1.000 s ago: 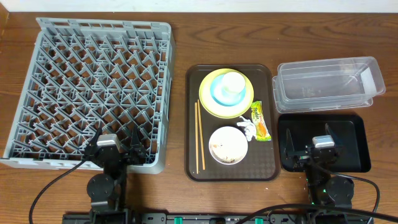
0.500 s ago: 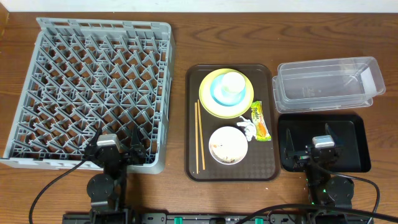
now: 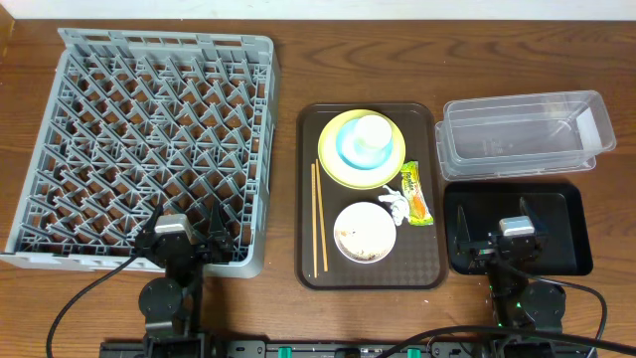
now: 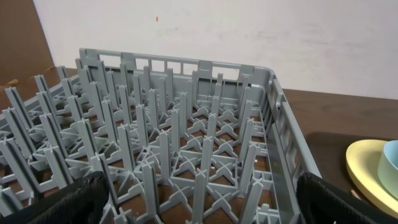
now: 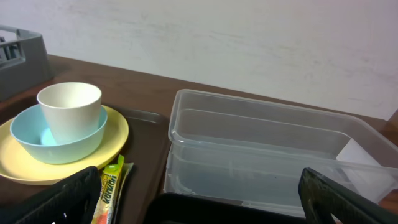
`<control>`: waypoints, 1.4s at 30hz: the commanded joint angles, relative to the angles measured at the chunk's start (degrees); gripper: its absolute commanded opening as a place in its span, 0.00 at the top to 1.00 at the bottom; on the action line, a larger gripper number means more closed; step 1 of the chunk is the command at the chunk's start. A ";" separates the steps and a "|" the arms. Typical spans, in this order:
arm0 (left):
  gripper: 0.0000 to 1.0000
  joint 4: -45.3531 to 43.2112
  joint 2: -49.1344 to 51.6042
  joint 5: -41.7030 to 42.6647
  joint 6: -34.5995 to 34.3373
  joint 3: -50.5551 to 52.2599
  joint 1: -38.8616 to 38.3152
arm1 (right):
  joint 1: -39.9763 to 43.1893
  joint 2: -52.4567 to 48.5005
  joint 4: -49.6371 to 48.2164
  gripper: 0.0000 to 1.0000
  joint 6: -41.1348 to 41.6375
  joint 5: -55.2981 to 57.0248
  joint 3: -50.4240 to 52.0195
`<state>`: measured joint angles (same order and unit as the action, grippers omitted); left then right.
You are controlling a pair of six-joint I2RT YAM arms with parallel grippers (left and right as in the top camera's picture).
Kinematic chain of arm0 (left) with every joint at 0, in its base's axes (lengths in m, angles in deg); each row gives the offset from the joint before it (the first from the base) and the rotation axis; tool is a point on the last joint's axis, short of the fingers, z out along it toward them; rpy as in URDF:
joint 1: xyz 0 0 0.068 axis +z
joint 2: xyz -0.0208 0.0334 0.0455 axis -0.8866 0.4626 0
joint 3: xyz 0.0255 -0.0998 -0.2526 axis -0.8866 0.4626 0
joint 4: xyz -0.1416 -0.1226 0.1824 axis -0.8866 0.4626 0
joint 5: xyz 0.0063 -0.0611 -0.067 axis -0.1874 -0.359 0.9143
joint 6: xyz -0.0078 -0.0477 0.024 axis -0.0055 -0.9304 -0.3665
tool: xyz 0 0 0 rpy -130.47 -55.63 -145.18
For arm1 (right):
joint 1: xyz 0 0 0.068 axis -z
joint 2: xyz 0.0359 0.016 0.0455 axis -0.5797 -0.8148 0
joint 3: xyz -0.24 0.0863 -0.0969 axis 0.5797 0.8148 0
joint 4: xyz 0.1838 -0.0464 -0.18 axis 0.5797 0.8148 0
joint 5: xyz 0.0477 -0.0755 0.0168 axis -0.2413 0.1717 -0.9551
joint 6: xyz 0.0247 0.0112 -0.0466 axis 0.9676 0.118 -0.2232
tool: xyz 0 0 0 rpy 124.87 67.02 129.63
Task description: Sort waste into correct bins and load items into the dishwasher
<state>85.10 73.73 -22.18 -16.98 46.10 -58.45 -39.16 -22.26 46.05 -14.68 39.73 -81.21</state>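
**Nothing lifted yet: sorting has not begun**

Both arms sit at the near edge of the bench. The left pincer [image 3: 187, 221] is spread and empty over the near wall of the grey dish rack [image 3: 169, 40]. The right pincer [image 3: 494, 217] is likewise spread and empty above the black tray [image 3: 571, 249].

All the task's things lie on the brown serving tray [image 3: 427, 270]:
- the white cup [image 3: 374, 131] sits in the light blue bowl [image 3: 348, 149], on the yellow-green plate [image 3: 330, 167];
- the chopsticks [image 3: 318, 219] lie along the left side;
- the white bowl [image 3: 365, 224] holds food scraps [image 3: 363, 255];
- the tissue [image 3: 393, 206] and snack wrapper [image 3: 417, 194] lie together at the right.

The clear tub [image 3: 517, 99] holds no waste.

The wrapper looks the likeliest first pick for the right arm, which means pinching a flat packet lying against the tissue. The stacked dishes would need unstacking from the cup down.

The bench is dark wood grain, and a plain pale wall stands behind it.
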 commanded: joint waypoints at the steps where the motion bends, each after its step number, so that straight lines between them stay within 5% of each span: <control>1: 0.03 2.73 0.00 -0.68 0.35 0.46 0.28 | -0.31 0.04 0.24 0.01 -0.35 -0.22 0.07; 16: 0.02 6.21 3.28 4.50 -5.97 -3.85 0.28 | -0.31 0.02 0.24 0.01 -0.35 -0.22 0.07; 24: 0.03 18.86 18.23 9.68 -8.09 -26.56 0.28 | -0.31 0.02 0.24 0.01 -0.35 -0.22 0.07; 31: 0.02 44.65 46.86 23.54 -8.09 -60.85 0.28 | -0.31 0.02 0.24 0.01 -0.35 -0.22 0.07; 39: 0.03 47.19 59.58 40.13 -14.29 -67.58 0.28 | -0.31 0.02 0.24 0.01 -0.35 -0.22 0.07; 40: 0.09 48.89 60.39 40.06 -14.93 -67.56 0.20 | -0.31 0.02 0.24 0.01 -0.35 -0.22 0.07; 42: 0.49 52.48 61.61 40.00 -14.95 -67.52 -0.26 | -0.31 0.02 0.24 0.01 -0.35 -0.22 0.07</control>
<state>134.43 133.79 12.57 -29.68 -20.58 -58.37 -39.16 -22.37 46.07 -14.68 39.58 -81.21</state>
